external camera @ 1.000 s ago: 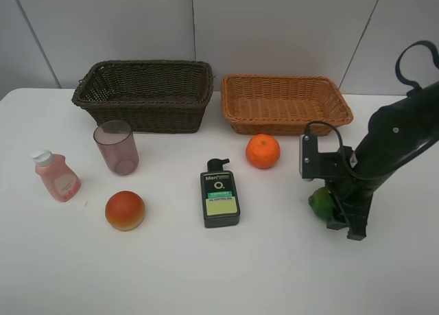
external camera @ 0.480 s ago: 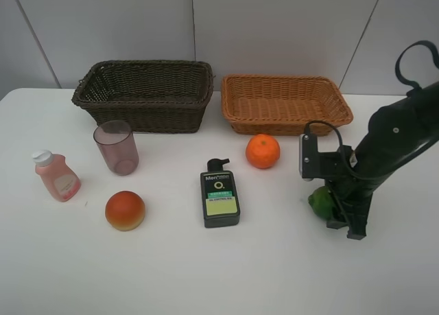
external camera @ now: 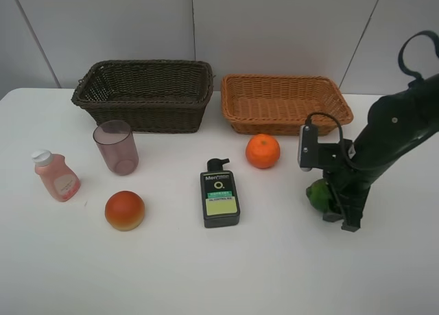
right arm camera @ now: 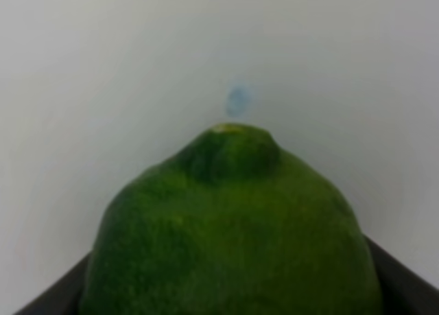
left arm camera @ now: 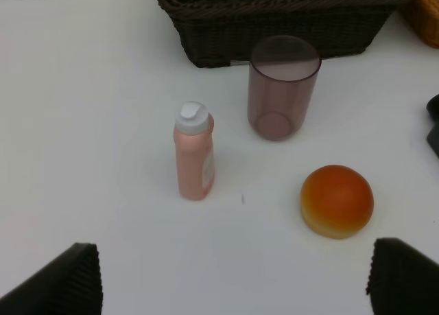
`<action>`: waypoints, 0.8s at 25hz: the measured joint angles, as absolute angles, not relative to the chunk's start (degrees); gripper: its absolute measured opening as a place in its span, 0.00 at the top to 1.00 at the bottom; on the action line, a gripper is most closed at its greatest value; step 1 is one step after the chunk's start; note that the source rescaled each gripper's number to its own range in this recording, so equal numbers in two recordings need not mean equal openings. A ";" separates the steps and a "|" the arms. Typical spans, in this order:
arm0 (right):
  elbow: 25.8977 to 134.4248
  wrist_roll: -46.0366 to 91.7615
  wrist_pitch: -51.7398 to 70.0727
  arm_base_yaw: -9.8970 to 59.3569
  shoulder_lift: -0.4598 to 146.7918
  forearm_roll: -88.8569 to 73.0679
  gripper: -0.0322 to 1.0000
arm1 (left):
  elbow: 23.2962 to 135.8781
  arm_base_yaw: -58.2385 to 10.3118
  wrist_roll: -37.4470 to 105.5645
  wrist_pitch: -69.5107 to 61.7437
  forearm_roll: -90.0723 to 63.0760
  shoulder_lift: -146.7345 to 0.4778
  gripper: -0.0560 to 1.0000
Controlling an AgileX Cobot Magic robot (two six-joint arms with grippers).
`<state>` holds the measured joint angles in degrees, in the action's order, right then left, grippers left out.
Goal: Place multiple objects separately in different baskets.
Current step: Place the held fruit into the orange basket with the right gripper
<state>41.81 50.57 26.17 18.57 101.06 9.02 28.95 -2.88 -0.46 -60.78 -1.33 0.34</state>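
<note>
- White table (external camera: 274, 281) against a pale panelled wall; dark brown basket (external camera: 144, 95) at 11 o'clock and orange-tan basket (external camera: 285, 103) at 1 o'clock along the far edge, rims near each other but apart.
- Open room: broad bare strip along the near edge, 5 to 7 o'clock; bare lane between pump bottle (external camera: 219, 195) at centre, lying flat, and the right arm.
- Tangerine (external camera: 263, 151) just in front of the orange-tan basket's near wall.
- 9 o'clock side: purple cup (external camera: 116, 147) upright just before the dark brown basket, pink bottle (external camera: 56, 176) standing nearer the left edge, red-orange fruit (external camera: 125, 210) at 8 o'clock; all apart.
- Right gripper (external camera: 341, 217) at 4 o'clock, pinching the green lime (external camera: 317, 193).
- Exterior high view only: both baskets whole, tangerine, pump bottle, right arm.
- Left wrist view only: left gripper (left arm camera: 236, 277) spread wide and holding nothing, over table near the cup, pink bottle and red-orange fruit.
- Right wrist view only: lime close up, dark fingers (right arm camera: 405, 284) touching both flanks, small blue speck (right arm camera: 238, 100) on the table beyond; cannot tell whether resting on the table or lifted.
</note>
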 joint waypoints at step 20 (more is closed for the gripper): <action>71.14 6.74 50.19 18.57 99.52 -1.73 0.95 | 28.95 -2.88 -0.46 -60.78 -1.33 0.34 0.00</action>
